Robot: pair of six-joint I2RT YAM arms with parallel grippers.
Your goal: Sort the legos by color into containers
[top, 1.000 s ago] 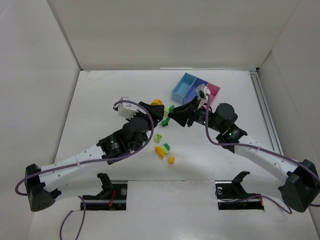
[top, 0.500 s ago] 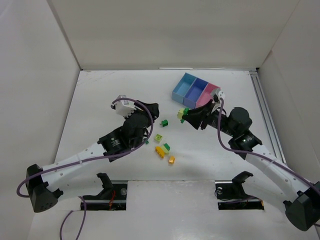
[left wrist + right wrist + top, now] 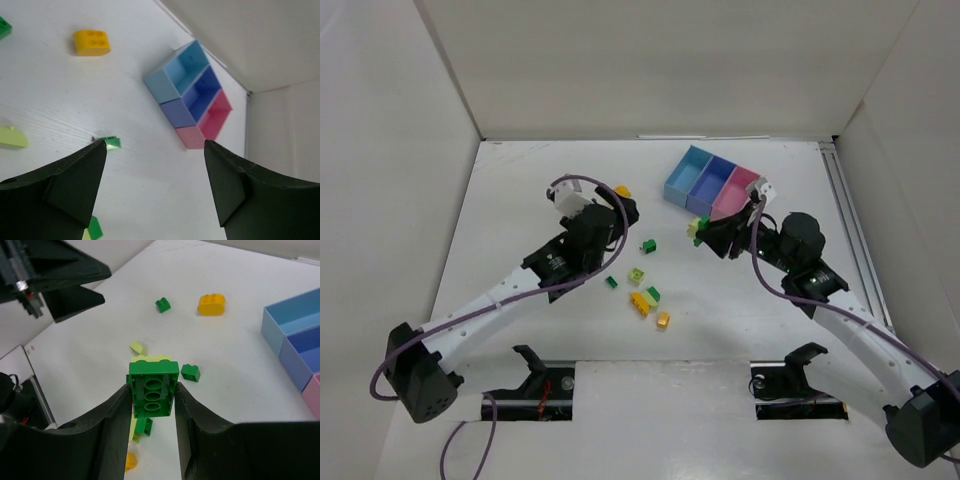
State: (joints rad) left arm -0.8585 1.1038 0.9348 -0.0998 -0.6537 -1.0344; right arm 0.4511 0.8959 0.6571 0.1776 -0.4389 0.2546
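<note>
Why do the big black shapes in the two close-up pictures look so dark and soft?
Left wrist view: the left gripper's fingers sit close to the lens, unlit and soft-edged, while the bins are crisp. Right wrist view: the right gripper's fingers likewise, yet the green brick between them is sharp. Top view: even light, faint shadows.

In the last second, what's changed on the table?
The right gripper, shut on a dark green brick, carried it right from the middle toward the pink bin. The left gripper, open and empty, drew back left. The three bins and the brick cluster nearer the arms stayed put.
</note>
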